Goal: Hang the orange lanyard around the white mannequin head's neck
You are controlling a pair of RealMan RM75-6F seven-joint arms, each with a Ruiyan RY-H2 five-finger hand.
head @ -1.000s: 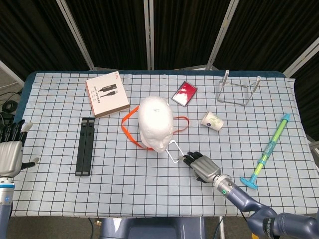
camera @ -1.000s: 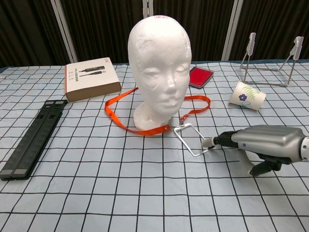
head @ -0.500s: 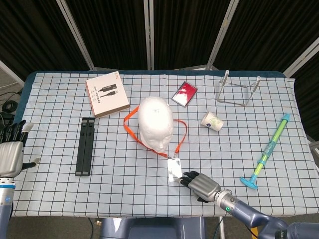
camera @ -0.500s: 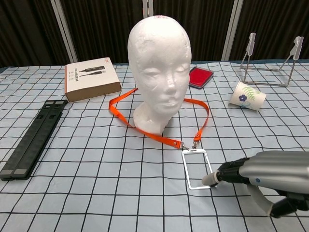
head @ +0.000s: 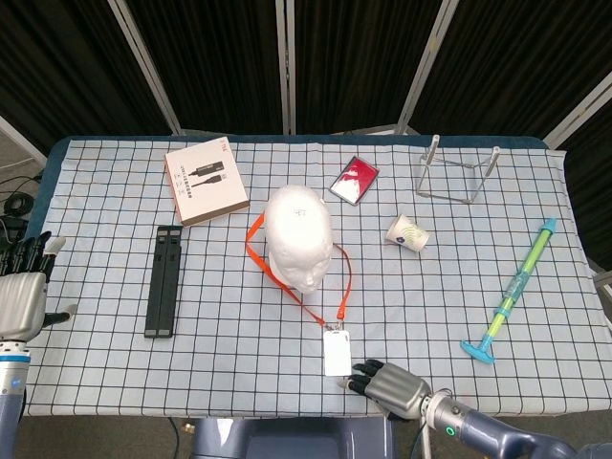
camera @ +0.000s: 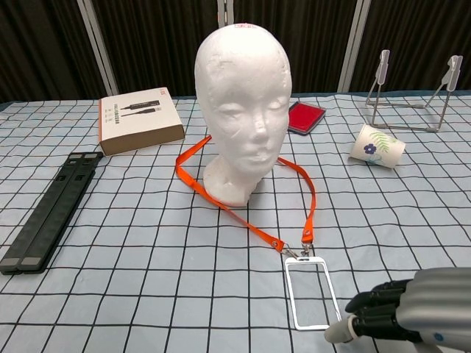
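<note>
The white mannequin head stands upright mid-table. The orange lanyard loops behind its neck base, and both straps run forward over the cloth to a clear badge holder lying flat. My right hand is at the near table edge with its fingers curled, a fingertip pinching the badge holder's near right corner. My left hand hovers off the table's left edge, fingers apart and holding nothing; the chest view does not show it.
A cable box and a black folded bar lie to the left. A red card case, a tipped paper cup and a wire stand sit behind right. A blue-green syringe lies far right.
My right hand drew back toward the near edge with the badge holder. The lanyard straps pulled straight forward from the neck, and the badge holder now lies flat.
</note>
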